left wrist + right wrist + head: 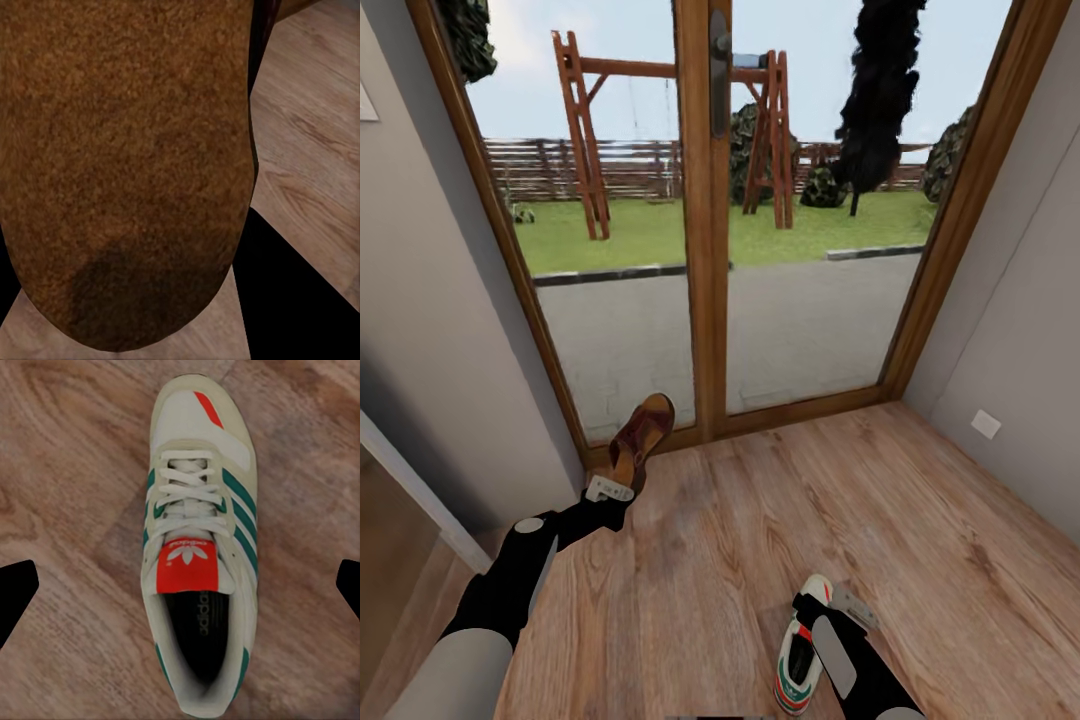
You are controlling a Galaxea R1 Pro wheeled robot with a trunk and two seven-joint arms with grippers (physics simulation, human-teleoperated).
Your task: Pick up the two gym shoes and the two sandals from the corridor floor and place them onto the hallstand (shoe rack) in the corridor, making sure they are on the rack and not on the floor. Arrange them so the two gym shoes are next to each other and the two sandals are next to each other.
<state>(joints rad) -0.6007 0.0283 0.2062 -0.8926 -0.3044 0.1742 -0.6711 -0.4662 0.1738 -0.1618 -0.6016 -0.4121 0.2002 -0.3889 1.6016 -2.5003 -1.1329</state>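
By the wooden glass door (705, 250), the left hand (610, 490) holds a brown leather sandal (641, 438) aloft. Nearer the robot, the right hand (830, 610), fingers spread wide, hovers over a cream-white green-striped gym shoe (199, 547) on the wood-plank corridor floor (920, 520); it should descend centred, straddling the laces.

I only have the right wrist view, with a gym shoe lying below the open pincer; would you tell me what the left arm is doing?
Observer: In the head view, the left pincer grips a brown sandal by one end.
Operator: Thank you. Is that sandal off the floor?
Observer: It seems so. The left wrist view looks straight onto its footbed, with the floor planks beyond it.
Operator: And what stands ahead of us?
Observer: A glass double door in a wooden frame, with a garden outside. The sandal's raised end is close to the door's foot.
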